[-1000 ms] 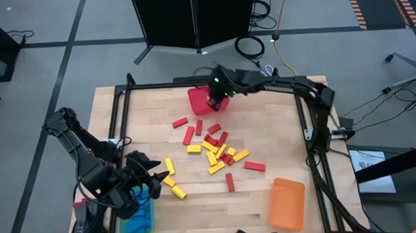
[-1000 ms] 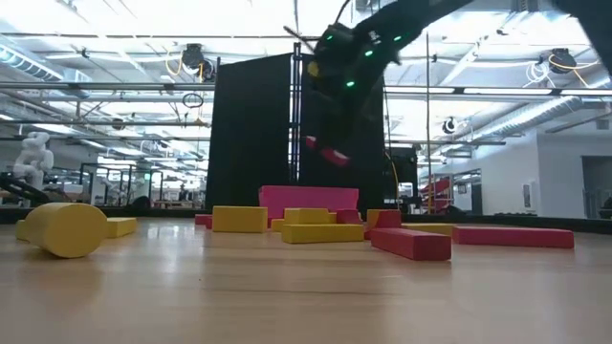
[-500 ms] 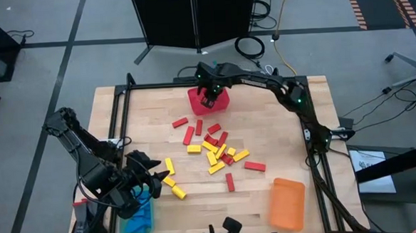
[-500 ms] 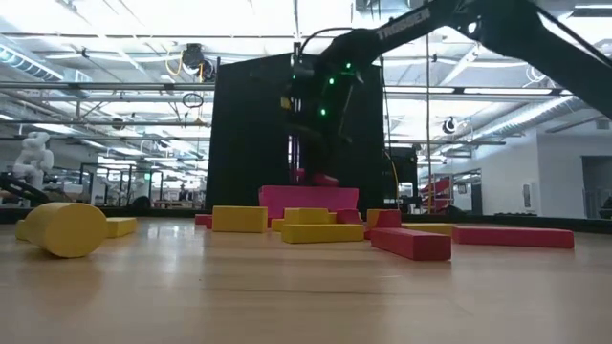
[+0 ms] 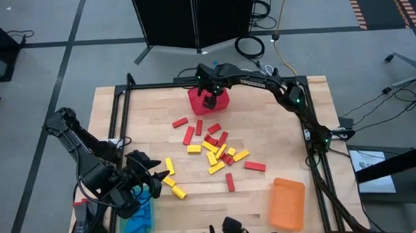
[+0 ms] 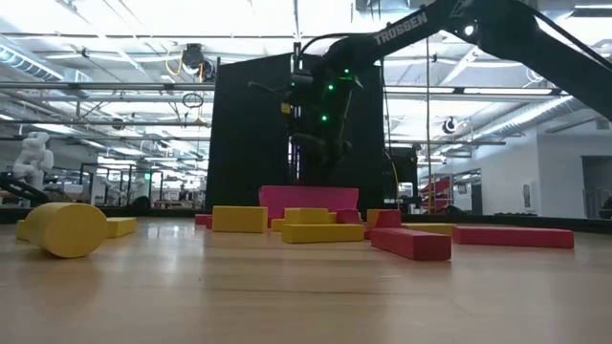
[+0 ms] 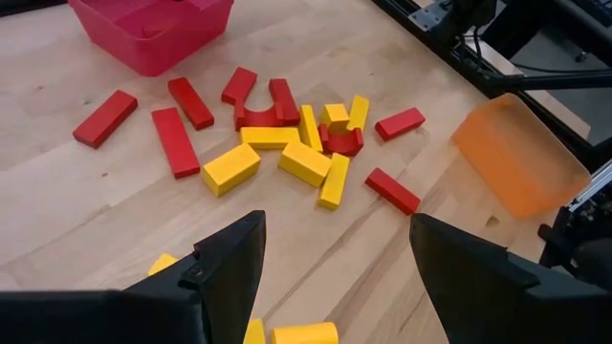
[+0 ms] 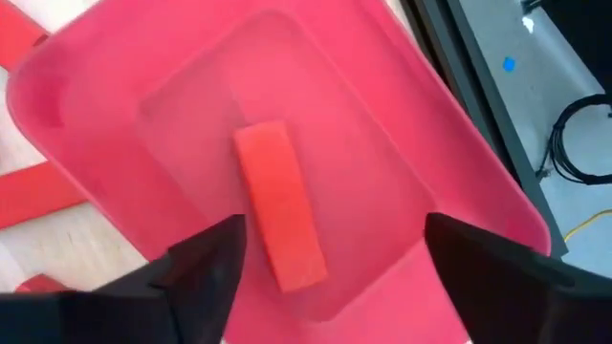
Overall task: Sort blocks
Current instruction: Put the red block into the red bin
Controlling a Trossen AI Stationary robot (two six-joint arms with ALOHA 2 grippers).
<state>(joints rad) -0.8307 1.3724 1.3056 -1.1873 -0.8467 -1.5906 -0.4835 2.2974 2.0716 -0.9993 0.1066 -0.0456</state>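
Fingers of the right hand (image 8: 325, 263) stand spread and hold nothing, poised directly above the red bin (image 8: 459, 191) at the far edge of the table (image 5: 279, 120). 1 red block (image 8: 277, 205) lies flat on the bin's floor, right between the 2 dark fingers as the right wrist view shows it, and clear of both. In the high view the right hand (image 5: 208, 98) sits over the red bin (image 5: 195, 98) with its arm stretching back along the table's far side to the right edge. The low view shows the same hand (image 6: 311, 158) hanging just above the bin's rim (image 6: 308, 196).

The left hand (image 7: 335, 277) waits at the near left corner of the table, its fingers spread and empty, just beside the blue bin (image 5: 138, 218). A few yellow blocks (image 5: 170, 177) lie close in front of it.

The main scatter of red and yellow blocks (image 5: 215, 152) lies loose in the middle of the table, between the 2 hands. Several touch or overlap, among them 1 red arch-shaped piece (image 7: 260, 113). 1 red block (image 5: 254, 166) and another (image 5: 230, 182) lie apart on the near side of the heap. An orange bin (image 5: 287, 203) stands near the near right corner.
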